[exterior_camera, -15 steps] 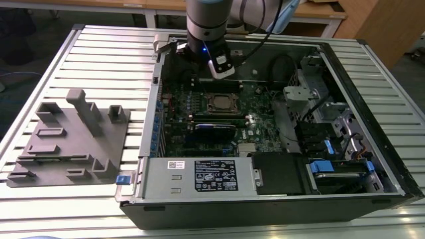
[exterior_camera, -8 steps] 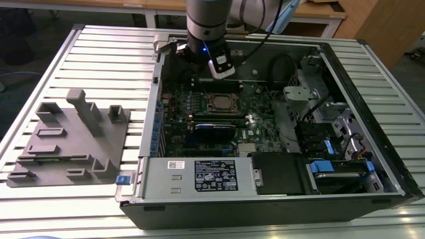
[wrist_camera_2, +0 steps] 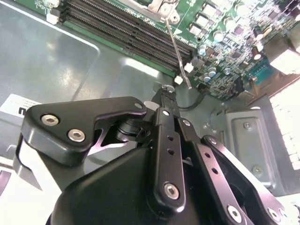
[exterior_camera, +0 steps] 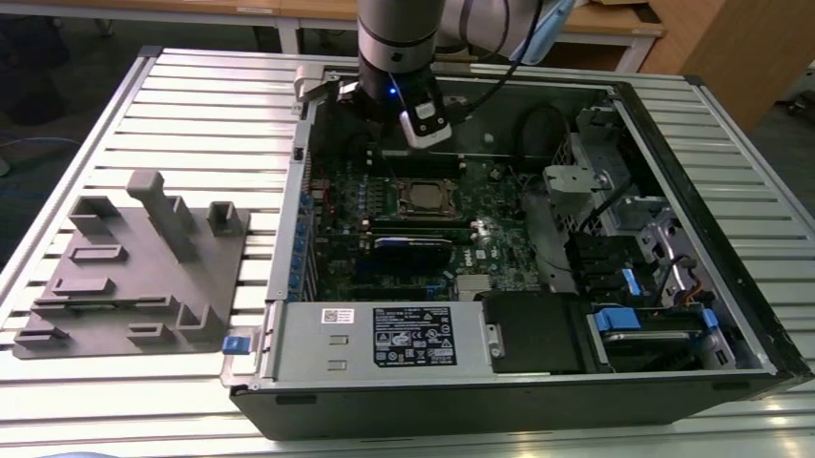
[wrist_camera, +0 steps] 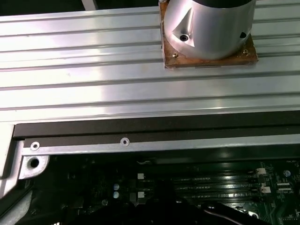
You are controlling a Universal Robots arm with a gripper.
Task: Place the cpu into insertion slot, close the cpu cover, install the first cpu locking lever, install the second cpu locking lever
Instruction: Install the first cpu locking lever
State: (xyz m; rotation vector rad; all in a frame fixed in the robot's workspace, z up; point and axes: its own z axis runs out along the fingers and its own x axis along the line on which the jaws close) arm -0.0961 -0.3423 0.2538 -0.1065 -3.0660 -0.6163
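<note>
Nearest in the exterior view, the power supply box [exterior_camera: 382, 339] is lying along the case's front edge, with the motherboard [exterior_camera: 382, 258] reaching away behind it toward twelve o'clock. Farther in, the cpu [exterior_camera: 427, 199] is sitting flat in the insertion slot [exterior_camera: 456, 214], and the cpu cover [exterior_camera: 399, 198] seems to be lying down around it. So the step in hand, I judge, is a locking lever.

The gripper [exterior_camera: 428, 141] is hanging just beyond the socket, at twelve o'clock from the chip, near the case's far wall. In the second wrist view the gripper [wrist_camera_2: 165, 93] is showing its linkage drawn together to a narrow tip, gripping nothing that I can see. The thin locking lever [wrist_camera_2: 176, 47] is standing up off the board with its free end near that tip. Whether they are touching I cannot tell.

Done well, the tip is bearing on the lever close to its free end and sweeping it steadily down and under its catch, while keeping clear of the memory slots [wrist_camera_2: 126, 28] beside the socket. The risk, I judge, is the rod slipping off and springing back.
</note>
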